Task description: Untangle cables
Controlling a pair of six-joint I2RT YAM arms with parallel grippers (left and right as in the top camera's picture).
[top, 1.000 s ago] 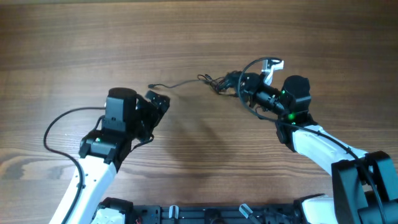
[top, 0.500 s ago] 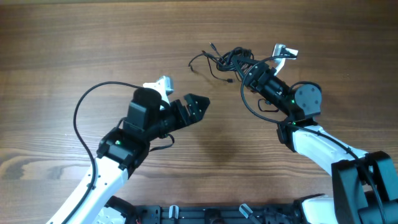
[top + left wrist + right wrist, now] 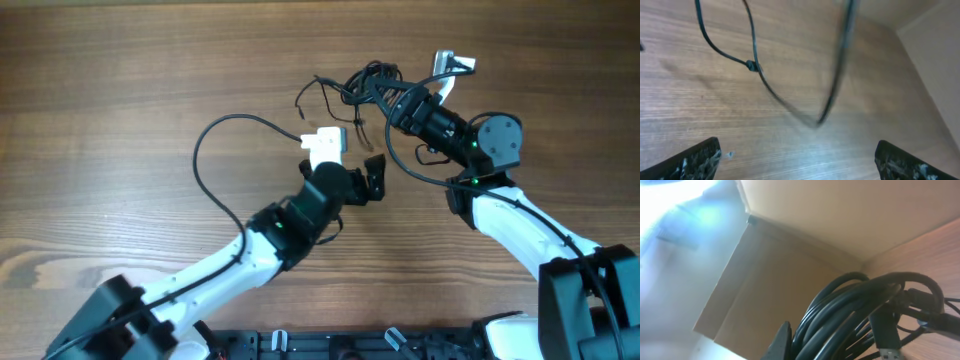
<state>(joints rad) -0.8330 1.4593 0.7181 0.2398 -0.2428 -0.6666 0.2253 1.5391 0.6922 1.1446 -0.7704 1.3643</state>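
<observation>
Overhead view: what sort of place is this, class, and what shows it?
Likely a robotics test bench: a wood-grain table, the right gripper shut on tangled black cables, the left gripper open nearby.

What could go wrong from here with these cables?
The right gripper is shut on a whole bunch of cables, so pulling may tighten the knot. The open left gripper sits close to the right arm's own wire and could snag it instead of a cable.
</observation>
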